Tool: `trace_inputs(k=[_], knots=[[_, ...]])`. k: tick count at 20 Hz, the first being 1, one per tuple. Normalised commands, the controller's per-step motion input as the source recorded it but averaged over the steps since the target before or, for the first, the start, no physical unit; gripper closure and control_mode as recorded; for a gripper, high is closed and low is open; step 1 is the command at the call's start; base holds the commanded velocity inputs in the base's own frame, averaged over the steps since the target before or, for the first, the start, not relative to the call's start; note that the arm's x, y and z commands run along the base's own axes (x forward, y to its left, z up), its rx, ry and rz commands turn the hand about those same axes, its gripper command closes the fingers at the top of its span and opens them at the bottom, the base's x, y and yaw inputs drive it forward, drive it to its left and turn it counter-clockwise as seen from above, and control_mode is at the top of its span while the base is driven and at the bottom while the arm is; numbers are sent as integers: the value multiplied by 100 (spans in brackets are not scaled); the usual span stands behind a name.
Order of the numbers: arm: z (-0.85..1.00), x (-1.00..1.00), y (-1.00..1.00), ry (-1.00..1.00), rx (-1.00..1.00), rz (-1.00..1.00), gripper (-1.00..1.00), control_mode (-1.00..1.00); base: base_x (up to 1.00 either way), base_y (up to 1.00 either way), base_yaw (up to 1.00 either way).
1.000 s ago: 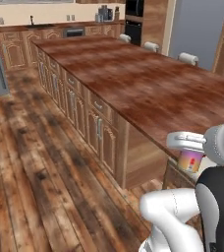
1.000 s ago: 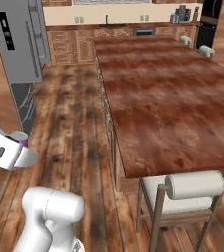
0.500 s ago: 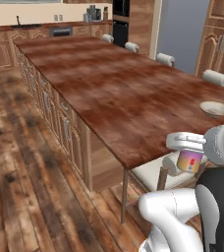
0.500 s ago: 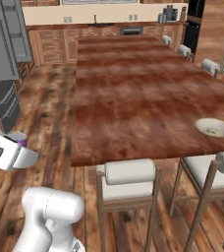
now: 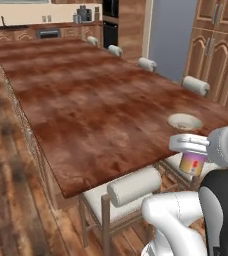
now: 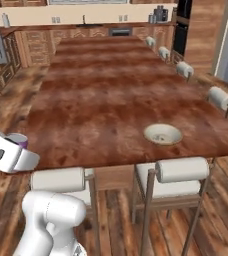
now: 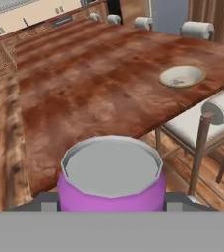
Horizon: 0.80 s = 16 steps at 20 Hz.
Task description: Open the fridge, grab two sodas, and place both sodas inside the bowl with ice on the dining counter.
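Hand view had the gripper (image 7: 112,209) clamped on the purple-pink soda can (image 7: 112,179), short of the dining counter (image 5: 86,110). Bowl with ice (image 6: 162,134) sat well apart; stools (image 6: 178,172) between could snag the arm's reach.

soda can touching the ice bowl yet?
Apart. Left base view: the soda can hangs in the gripper off the counter edge, bare dining counter separating it from the bowl.

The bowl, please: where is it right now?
The bowl sits on the dining counter, close to its near edge, right of centre in the right base view, behind a stool.
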Motion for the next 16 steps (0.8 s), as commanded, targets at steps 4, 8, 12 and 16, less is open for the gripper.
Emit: trace_inputs(k=[4,8,12,16], knots=[[0,0,0,0,0,0,100,100,36,-100,0],[0,0,0,0,0,0,100,100,37,-100,4],[0,0,0,0,0,0,100,100,37,-96,7],[0,0,0,0,0,0,100,100,69,-57,22]])
